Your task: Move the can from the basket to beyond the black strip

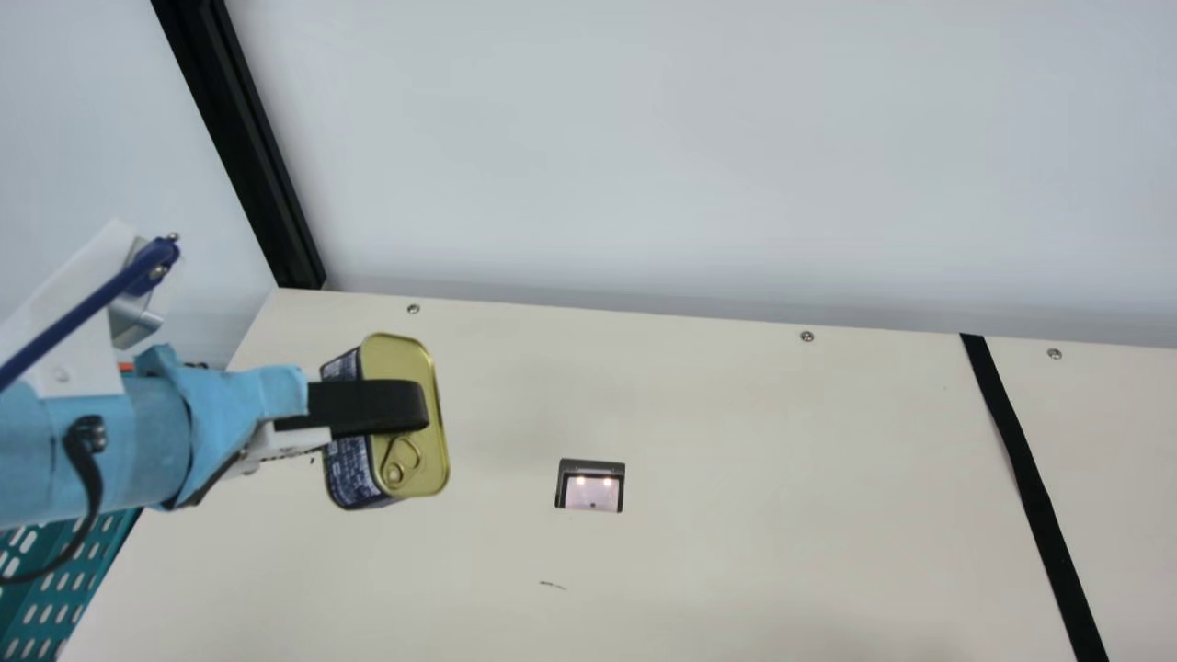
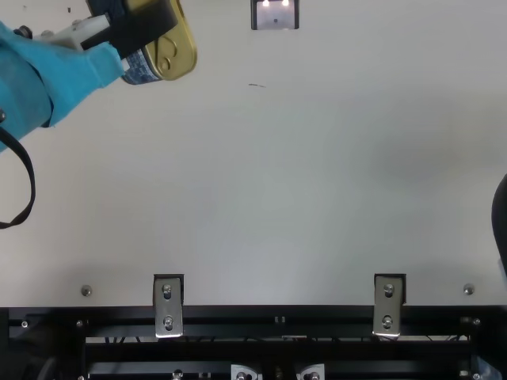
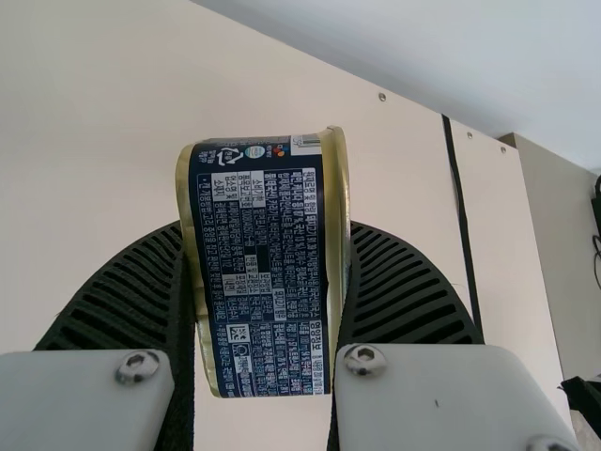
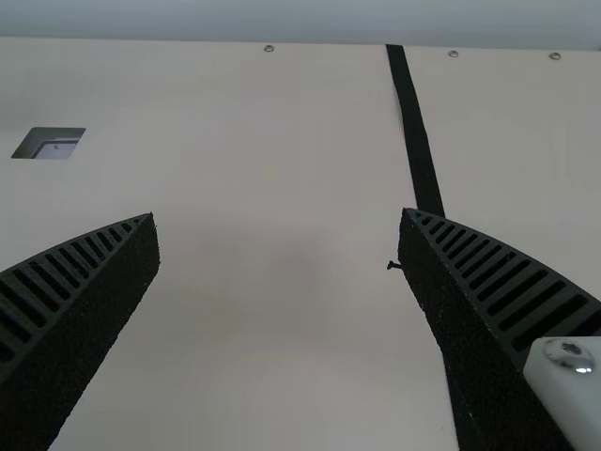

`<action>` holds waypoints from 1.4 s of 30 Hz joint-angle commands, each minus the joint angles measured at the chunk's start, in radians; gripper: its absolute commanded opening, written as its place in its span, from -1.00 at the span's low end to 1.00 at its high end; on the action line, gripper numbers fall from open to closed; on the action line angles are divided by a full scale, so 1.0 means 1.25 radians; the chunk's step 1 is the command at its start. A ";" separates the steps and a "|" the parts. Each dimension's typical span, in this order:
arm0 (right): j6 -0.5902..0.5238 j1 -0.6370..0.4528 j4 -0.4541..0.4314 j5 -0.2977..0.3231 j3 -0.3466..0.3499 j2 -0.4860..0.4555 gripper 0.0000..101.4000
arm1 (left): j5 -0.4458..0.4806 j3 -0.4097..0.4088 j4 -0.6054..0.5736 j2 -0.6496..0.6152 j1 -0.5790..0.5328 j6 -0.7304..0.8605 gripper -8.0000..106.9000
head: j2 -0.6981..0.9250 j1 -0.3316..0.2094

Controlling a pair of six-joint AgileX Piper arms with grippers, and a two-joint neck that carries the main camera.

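Left gripper [image 1: 394,407] grasps can [image 1: 405,363] between fingers, above table [image 1: 736,515], left of black strip [image 1: 1034,496]; right gripper [image 2: 501,222] has fingers parted.

you have a gold can [image 1: 428,460] with a dark blue label [image 3: 258,282], densely printed in white. your table [image 1: 736,515] is cream; the strip [image 1: 1039,496] is plain black. the basket [image 1: 112,548] is teal, patterned with rows of slots. your left arm [image 1: 156,450] shows light blue.
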 commanded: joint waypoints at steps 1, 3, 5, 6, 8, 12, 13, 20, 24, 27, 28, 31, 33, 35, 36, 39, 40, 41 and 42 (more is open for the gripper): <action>0.000 0.000 0.000 0.000 0.000 0.000 1.00 | 0.000 0.000 0.000 0.000 0.000 0.000 -0.68 | -0.006 -0.003; 0.000 0.000 0.000 0.000 0.000 0.000 1.00 | 0.000 0.000 0.000 0.000 0.000 0.000 -0.68 | -0.006 -0.003; 0.000 0.000 0.000 0.000 0.000 0.000 1.00 | 0.000 0.000 0.000 0.000 0.000 0.000 -0.68 | -0.006 -0.003; 0.000 0.000 0.000 0.000 0.000 0.000 1.00 | 0.000 0.000 0.000 0.000 0.000 0.000 -0.68 | -0.006 -0.003; 0.000 0.000 0.000 0.000 0.000 0.000 1.00 | 0.000 0.000 0.000 0.000 0.000 0.000 -0.68 | -0.006 -0.003; 0.000 0.000 0.000 0.000 0.000 0.000 1.00 | 0.000 0.000 0.000 0.000 0.000 0.000 -0.68 | -0.006 -0.003; 0.000 0.000 0.000 0.000 0.000 0.000 1.00 | 0.000 0.000 0.000 0.000 0.000 0.000 -0.68 | -0.006 -0.003; 0.000 0.000 0.000 0.000 0.000 0.000 1.00 | 0.011 -0.013 0.066 0.001 -0.037 0.052 -0.68 | -0.006 -0.003; 0.000 0.000 0.000 0.000 0.000 0.000 1.00 | 0.043 -0.036 0.137 0.012 -0.085 0.120 -0.68 | -0.006 -0.003; 0.000 0.000 0.000 0.000 0.000 0.000 1.00 | 0.079 -0.058 0.196 0.028 -0.127 0.171 -0.68 | -0.006 -0.003; 0.000 0.000 0.000 0.000 0.000 0.000 1.00 | 0.092 -0.067 0.214 0.035 -0.142 0.188 -0.68 | -0.006 -0.003; 0.000 0.000 0.000 0.000 0.000 0.000 1.00 | 0.131 -0.093 0.271 0.058 -0.188 0.233 -0.68 | -0.006 -0.003; 0.000 0.000 0.000 0.000 0.000 0.000 1.00 | 0.154 -0.110 0.308 0.076 -0.217 0.259 -0.68 | -0.006 -0.003; 0.000 0.000 0.000 0.000 0.000 0.000 1.00 | 0.174 -0.128 0.337 0.095 -0.246 0.281 -0.68 | -0.006 -0.003; 0.000 0.000 0.000 0.000 0.000 0.000 1.00 | 0.183 -0.136 0.350 0.105 -0.260 0.291 -0.68 | -0.006 -0.003; 0.000 0.000 0.000 0.000 0.000 0.000 1.00 | 0.206 -0.160 0.382 0.136 -0.300 0.315 -0.68 | -0.006 -0.003; 0.000 0.000 0.000 0.000 0.000 0.000 1.00 | 0.212 -0.167 0.391 0.146 -0.312 0.323 -0.68 | -0.006 -0.003; 0.000 0.000 0.000 0.000 0.000 0.000 1.00 | 0.218 -0.174 0.401 0.156 -0.325 0.329 -0.68 | -0.006 -0.003; 0.000 0.000 0.000 0.000 0.000 0.000 1.00 | 0.222 -0.180 0.409 0.167 -0.337 0.335 -0.68 | -0.006 -0.003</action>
